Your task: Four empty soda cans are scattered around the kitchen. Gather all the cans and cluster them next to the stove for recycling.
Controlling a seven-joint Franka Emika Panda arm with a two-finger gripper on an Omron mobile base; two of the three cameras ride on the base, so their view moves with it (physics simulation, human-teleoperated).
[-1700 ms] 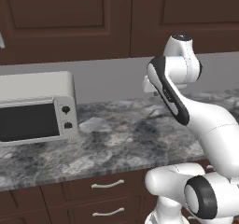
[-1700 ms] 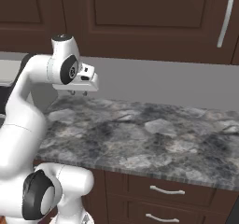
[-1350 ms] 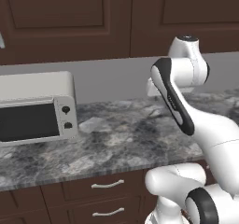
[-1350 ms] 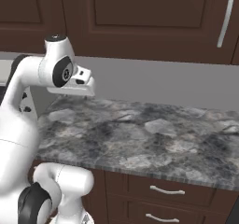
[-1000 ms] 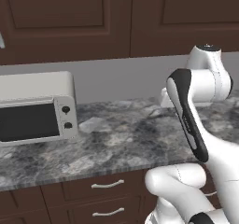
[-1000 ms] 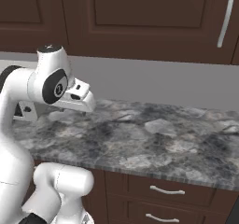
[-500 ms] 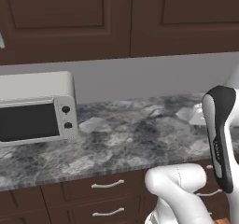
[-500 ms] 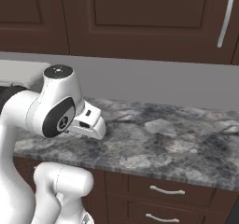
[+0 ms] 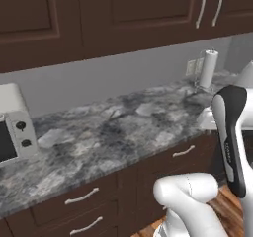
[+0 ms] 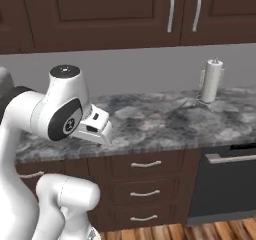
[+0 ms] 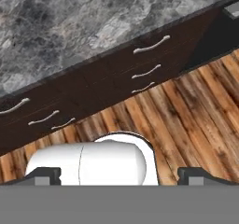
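The soda cans and the stove are out of view. My gripper [image 10: 102, 133] hangs at counter height in front of the granite counter [image 10: 150, 119], tilted down toward the drawers. In the hand view its two dark fingertips [image 11: 46, 173] stand far apart at the bottom corners, so the gripper [image 11: 119, 174] is open with nothing between them. That view looks down on the counter edge, the drawer fronts [image 11: 140, 64] and the wooden floor [image 11: 186, 115].
A grey toaster oven [image 9: 12, 130] sits at the counter's left end. A paper towel roll [image 10: 212, 80] stands against the back wall at the right. A dishwasher front [image 10: 225, 184] lies below it. Dark wall cabinets [image 10: 125, 9] hang above.
The whole picture has shifted: the base turned to the right, so the toaster oven slid to the left edge and the paper towel roll came into view. The arm folded lower.
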